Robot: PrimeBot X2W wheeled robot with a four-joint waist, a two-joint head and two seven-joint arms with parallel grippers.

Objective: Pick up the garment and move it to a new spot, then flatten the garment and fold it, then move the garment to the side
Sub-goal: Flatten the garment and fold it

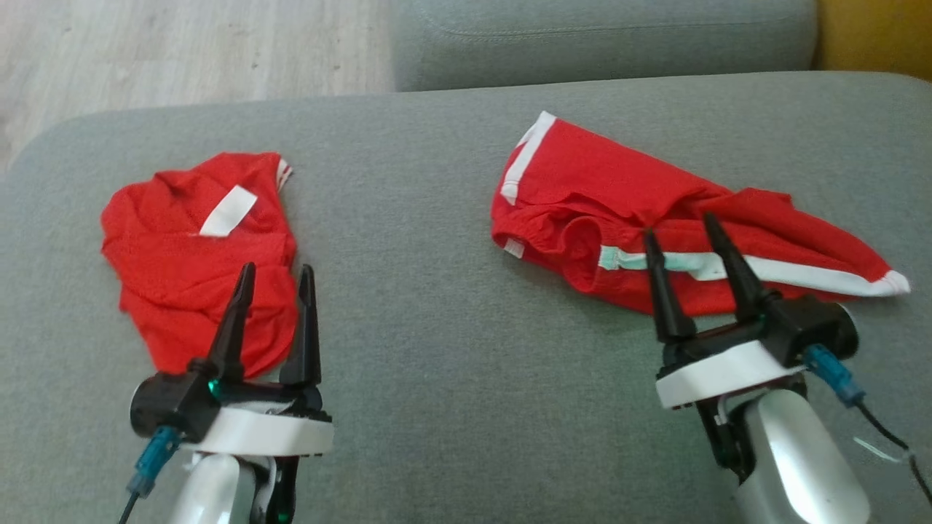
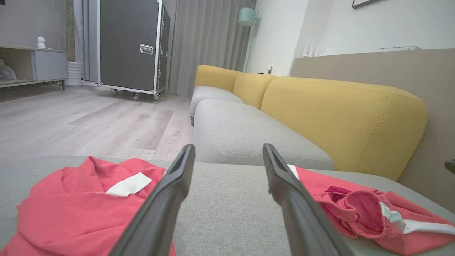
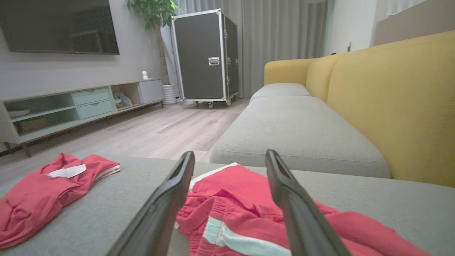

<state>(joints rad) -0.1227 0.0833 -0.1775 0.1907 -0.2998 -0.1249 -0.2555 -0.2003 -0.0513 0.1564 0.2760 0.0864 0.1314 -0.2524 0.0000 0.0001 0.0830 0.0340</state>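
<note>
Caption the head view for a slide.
Left gripper open at left garment, right gripper open at right garment, both red, on sofa.

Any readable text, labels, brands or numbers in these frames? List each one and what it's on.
None can be read.
White tag on the left red garment: looks blank, no print can be made out.
Right red garment: white stripes, no lettering seen.
Black flight case: metal latch, no legible markings.
</note>
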